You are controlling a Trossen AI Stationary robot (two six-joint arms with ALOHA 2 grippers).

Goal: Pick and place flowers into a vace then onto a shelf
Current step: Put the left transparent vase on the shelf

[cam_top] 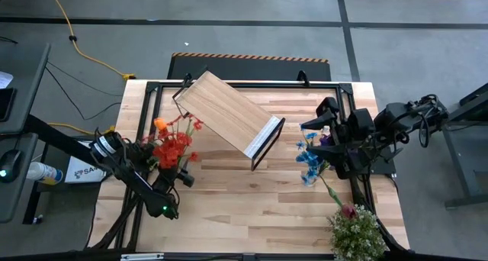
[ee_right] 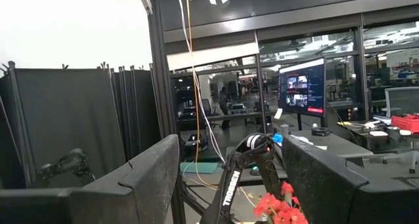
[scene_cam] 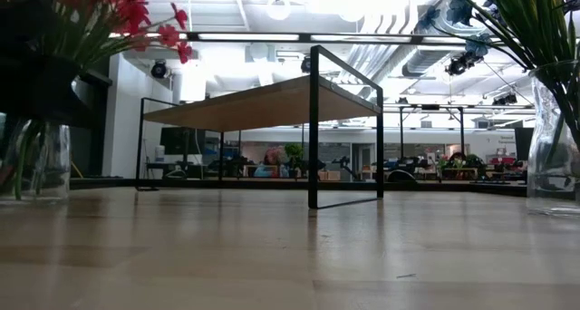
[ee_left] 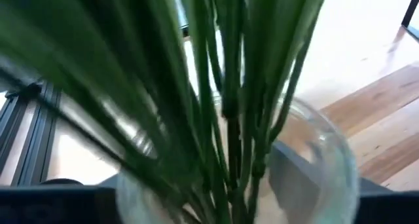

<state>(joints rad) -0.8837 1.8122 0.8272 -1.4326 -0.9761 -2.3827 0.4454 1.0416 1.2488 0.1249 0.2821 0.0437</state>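
Red sprays and an orange tulip (cam_top: 171,143) stand in a clear glass vase (scene_cam: 36,160) at the table's left. My left gripper (cam_top: 175,177) is at the vase's near side; in the low view its dark body (scene_cam: 45,88) covers the vase's top. The left wrist view shows green stems (ee_left: 229,119) and the glass rim (ee_left: 327,152) close up. The shelf (cam_top: 229,112) stands on its black legs at mid-table. Blue flowers (cam_top: 309,158) stand in a second glass vase (scene_cam: 553,138) at the right. Above them my right gripper (ee_right: 229,185) is raised and open, holding nothing.
A bushy green plant (cam_top: 356,232) stands at the near right corner, with a dark pink bloom (cam_top: 348,211) just beyond it. Bare wood lies along the near edge between the two vases. A black frame (cam_top: 244,83) borders the table.
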